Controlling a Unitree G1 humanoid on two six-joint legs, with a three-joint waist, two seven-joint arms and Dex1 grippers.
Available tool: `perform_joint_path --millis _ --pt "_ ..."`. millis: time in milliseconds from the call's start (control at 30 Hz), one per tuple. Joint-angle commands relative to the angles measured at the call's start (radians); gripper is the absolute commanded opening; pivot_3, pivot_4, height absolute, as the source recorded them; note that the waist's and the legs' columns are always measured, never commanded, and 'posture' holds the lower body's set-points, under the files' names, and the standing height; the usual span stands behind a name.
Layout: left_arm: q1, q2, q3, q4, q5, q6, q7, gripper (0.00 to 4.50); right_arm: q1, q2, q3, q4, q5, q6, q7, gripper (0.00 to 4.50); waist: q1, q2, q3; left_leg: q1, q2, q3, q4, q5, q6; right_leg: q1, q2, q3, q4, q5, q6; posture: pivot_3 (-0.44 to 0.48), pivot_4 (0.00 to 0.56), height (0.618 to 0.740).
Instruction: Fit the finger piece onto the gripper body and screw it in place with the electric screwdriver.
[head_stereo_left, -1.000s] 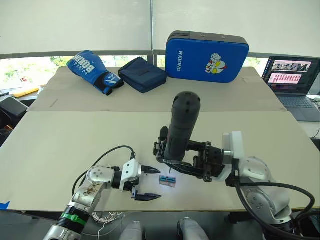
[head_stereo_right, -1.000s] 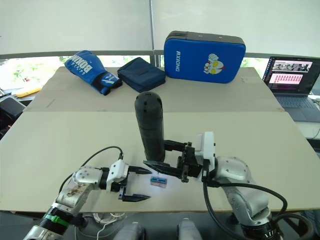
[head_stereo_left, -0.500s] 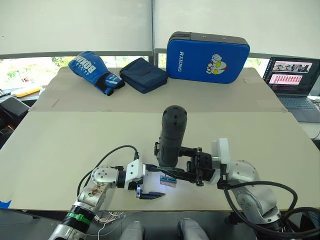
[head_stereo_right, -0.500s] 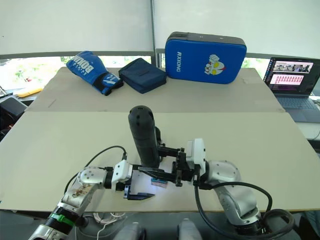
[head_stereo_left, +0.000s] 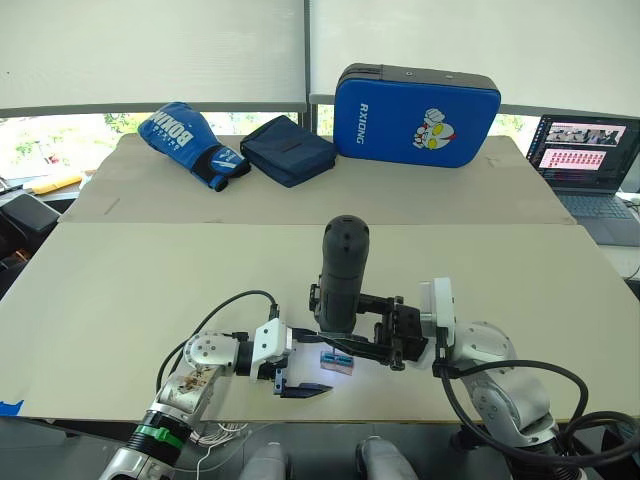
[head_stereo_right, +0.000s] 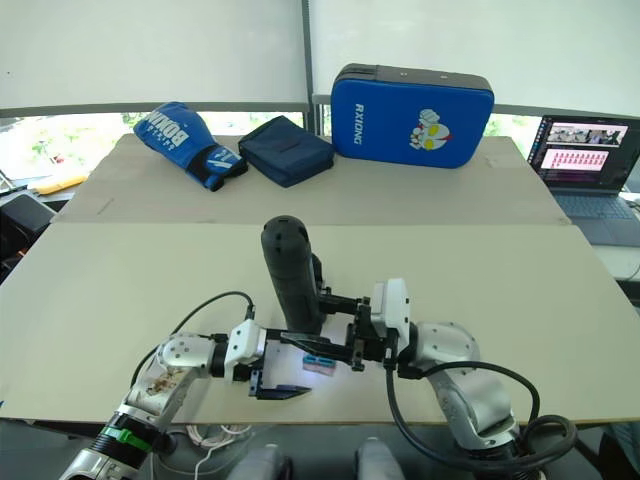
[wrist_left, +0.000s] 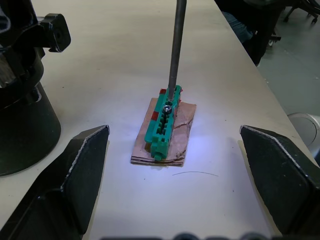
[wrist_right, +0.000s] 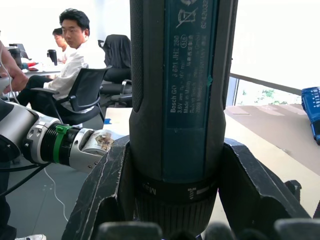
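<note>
The electric screwdriver (head_stereo_left: 343, 268), a thick black cylinder, stands upright near the table's front edge with my right gripper (head_stereo_left: 352, 332) shut on its lower body (wrist_right: 175, 100). Its thin metal bit (wrist_left: 175, 50) comes down onto a silvery screw (wrist_left: 167, 106) on a green-topped tan block (wrist_left: 161, 127). My left gripper (wrist_left: 175, 172) is open, its fingers (wrist_left: 75, 175) standing wide on either side of that block (head_stereo_left: 336, 361) without touching it. The finger piece and the gripper body are hidden or out of view; a dark bulky shape (wrist_left: 22, 125) sits just beyond the block.
At the table's back lie a blue boxing glove (head_stereo_left: 190, 145), a navy pouch (head_stereo_left: 288, 148) and a blue strike pad (head_stereo_left: 415, 100). A laptop (head_stereo_left: 585, 150) sits off the right edge. Seated people (wrist_right: 75, 55) show beyond the table.
The screwdriver has come down and to the left, its bit now on the green block. My left gripper has barely moved and straddles the block. Little has changed in the last half second.
</note>
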Motion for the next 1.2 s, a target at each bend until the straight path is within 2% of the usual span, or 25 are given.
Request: perform_joint_path --millis 33,1200 --pt "0.010 -0.014 -0.045 0.015 0.017 0.012 0.003 4.41 -0.008 0.004 -0.010 -0.028 0.012 -0.037 0.004 1.90 0.000 0.000 0.000 0.000 0.000 0.000 0.000 0.000 0.000 0.000 0.000 0.000 0.000 0.000 0.000 0.000 0.150 0.740" --pt "0.022 -0.011 -0.054 -0.024 0.008 0.047 0.024 4.41 0.006 -0.004 -0.018 -0.011 0.002 -0.032 -0.009 1.90 -0.002 0.000 0.000 0.000 0.000 0.000 0.000 0.000 0.000 0.000 0.000 0.000 0.000 0.000 0.000 0.000 0.150 0.740"
